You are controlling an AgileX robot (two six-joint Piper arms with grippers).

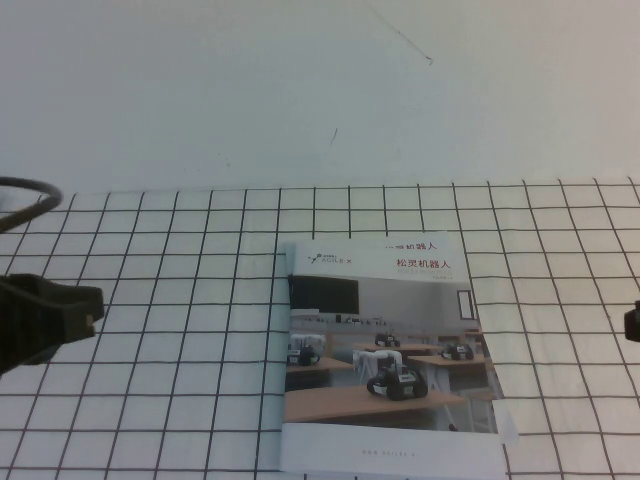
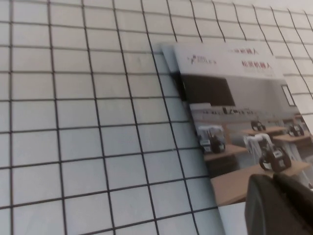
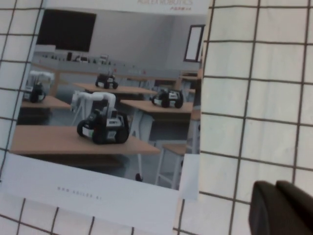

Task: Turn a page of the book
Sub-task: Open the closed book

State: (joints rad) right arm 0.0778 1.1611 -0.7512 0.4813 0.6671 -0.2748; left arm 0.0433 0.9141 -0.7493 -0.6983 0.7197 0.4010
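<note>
The book (image 1: 385, 350) lies closed on the grid mat, near the front middle. Its front page (image 1: 340, 300) lies flat, with the classroom-robot photo, orange title and white bottom band. The book also shows in the left wrist view (image 2: 234, 112) and the right wrist view (image 3: 112, 98). My left gripper (image 1: 92, 305) is at the table's left edge, well left of the book, shut and empty; in its wrist view (image 2: 281, 205) its tips hang over the book's near part. My right gripper (image 1: 632, 322) is at the right edge, shut and empty, over bare mat (image 3: 281, 208) to the book's right.
A second booklet (image 1: 410, 243) with the same cover lies under the book, its edge peeking out at the far side and the right (image 3: 190, 176). The black-lined grid mat (image 1: 180, 300) covers the table. A black cable (image 1: 25, 190) loops at the far left. A white wall is behind.
</note>
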